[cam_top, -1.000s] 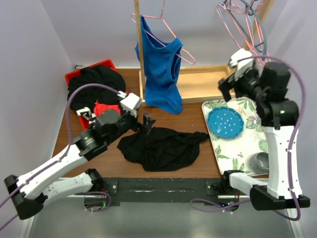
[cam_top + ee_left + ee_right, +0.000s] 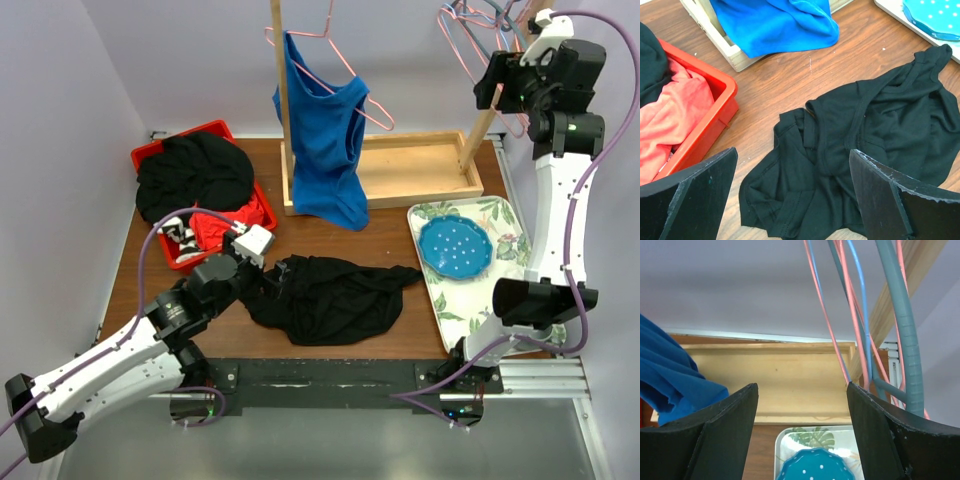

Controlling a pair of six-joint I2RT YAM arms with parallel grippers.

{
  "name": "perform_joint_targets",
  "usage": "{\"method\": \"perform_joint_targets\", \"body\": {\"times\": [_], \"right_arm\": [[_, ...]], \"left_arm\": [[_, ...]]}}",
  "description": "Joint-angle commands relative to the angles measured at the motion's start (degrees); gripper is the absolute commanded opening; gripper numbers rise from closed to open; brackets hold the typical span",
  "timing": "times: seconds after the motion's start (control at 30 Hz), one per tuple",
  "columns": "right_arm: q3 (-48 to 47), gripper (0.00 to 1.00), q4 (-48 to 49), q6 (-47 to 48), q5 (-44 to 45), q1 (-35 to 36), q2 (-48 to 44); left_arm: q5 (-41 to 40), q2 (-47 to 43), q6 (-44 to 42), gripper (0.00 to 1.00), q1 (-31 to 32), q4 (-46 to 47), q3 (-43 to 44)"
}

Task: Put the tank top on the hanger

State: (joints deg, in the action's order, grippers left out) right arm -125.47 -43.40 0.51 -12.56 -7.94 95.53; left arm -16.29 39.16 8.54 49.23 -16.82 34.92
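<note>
The black tank top [image 2: 335,300] lies crumpled on the table near the front edge; in the left wrist view the tank top [image 2: 860,140] fills the middle. My left gripper [image 2: 270,282] hangs low over its left edge, open, its two fingers [image 2: 690,200] straddling the cloth without touching it. My right gripper [image 2: 492,85] is raised high at the back right, open and empty, beside a bunch of wire hangers. The pink hanger [image 2: 462,40] hangs there; its pink wire [image 2: 829,325] runs down just past my right fingertip [image 2: 860,400].
A red bin [image 2: 215,130] at the left holds a black garment heap [image 2: 190,170] and red cloth. A blue top [image 2: 325,140] hangs on a pink hanger beside a wooden post [image 2: 282,100] above a wooden tray [image 2: 410,170]. Teal hangers [image 2: 900,325] hang among the pink. A floral tray [image 2: 505,215] carries a blue plate [image 2: 455,247].
My right arm has swung up and back from over the floral tray to the hangers, its jaws narrowing a little. My left arm has dropped and drawn nearer, to the tank top's left edge.
</note>
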Motion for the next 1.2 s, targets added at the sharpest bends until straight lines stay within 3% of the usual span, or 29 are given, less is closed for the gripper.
{"method": "perform_joint_targets", "body": {"times": [0.0,0.7,0.87,1.17], "right_arm": [[-1.71,0.75,1.91,-0.78,4.73,-0.23,0.36],[-1.27,0.75,2.7,1.6,7.99,-0.67,4.76],[-0.74,0.64,2.62,1.51,6.84,-0.58,4.67],[-0.74,0.53,2.7,1.6,6.76,-0.67,5.19]], "left_arm": [[-0.14,-0.31,0.34,1.0,-0.37,3.2,0.24],[0.56,0.04,0.25,1.0,-0.54,3.37,0.24],[1.0,0.22,0.25,1.0,-0.8,3.63,0.24],[1.35,0.48,0.25,1.0,-0.89,3.72,0.24]]}}
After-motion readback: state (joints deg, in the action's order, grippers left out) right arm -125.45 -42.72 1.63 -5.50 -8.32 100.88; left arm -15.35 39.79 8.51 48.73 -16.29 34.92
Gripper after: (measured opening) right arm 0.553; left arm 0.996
